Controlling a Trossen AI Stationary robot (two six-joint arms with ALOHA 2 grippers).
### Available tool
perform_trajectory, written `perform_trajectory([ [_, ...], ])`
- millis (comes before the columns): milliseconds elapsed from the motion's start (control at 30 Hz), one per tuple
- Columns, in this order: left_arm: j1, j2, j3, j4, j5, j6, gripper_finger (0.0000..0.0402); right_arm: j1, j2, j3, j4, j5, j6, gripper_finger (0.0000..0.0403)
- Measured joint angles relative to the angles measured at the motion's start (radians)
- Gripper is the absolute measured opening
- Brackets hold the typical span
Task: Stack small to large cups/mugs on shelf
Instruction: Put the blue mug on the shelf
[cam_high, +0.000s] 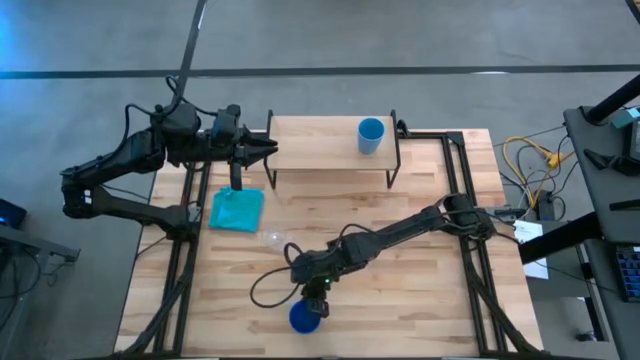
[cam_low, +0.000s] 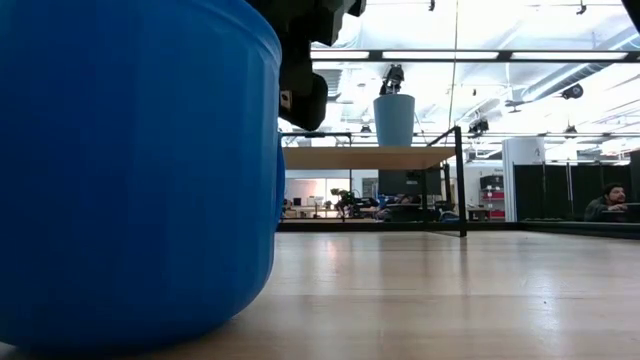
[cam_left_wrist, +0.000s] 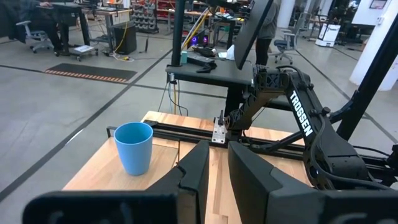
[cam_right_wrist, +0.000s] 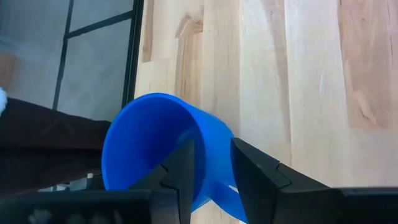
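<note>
Worktop (cam_high: 420, 260) carries 1 shelf (cam_high: 330, 155), 1 teal cloth (cam_high: 237, 210), 3 cups. "TROSSEN" reads on the right arm (cam_left_wrist: 301, 115), left wrist view only. Dark blue mug (cam_high: 305, 318) sits far from shelf at worktop's near edge; right gripper (cam_right_wrist: 208, 165) jaws straddle its rim, slightly apart. Light blue cup (cam_high: 371, 136) stands on shelf. Left gripper (cam_high: 268, 150) at shelf's left end, jaws nearly closed, empty. Clear cup (cam_high: 276, 240) shows in high view only, near cloth.

Light blue cup (cam_left_wrist: 134, 147) on shelf (cam_left_wrist: 93, 165)

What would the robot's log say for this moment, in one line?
right gripper: over dark blue mug, jaws astride its rim | left gripper: at shelf end | light blue cup: on shelf
</note>
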Motion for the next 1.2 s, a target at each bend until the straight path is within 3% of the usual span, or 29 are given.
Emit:
perform_trajectory([
  [900,0.0,0.0,0.0,0.0,0.0,0.008,0.0047,0.0,0.0,-0.073,0.033,-0.002,0.01,0.0096],
  [1200,0.0,0.0,0.0,-0.001,0.0,0.008,0.0047,-0.001,0.0,-0.073,0.032,-0.001,0.01,0.0031],
])
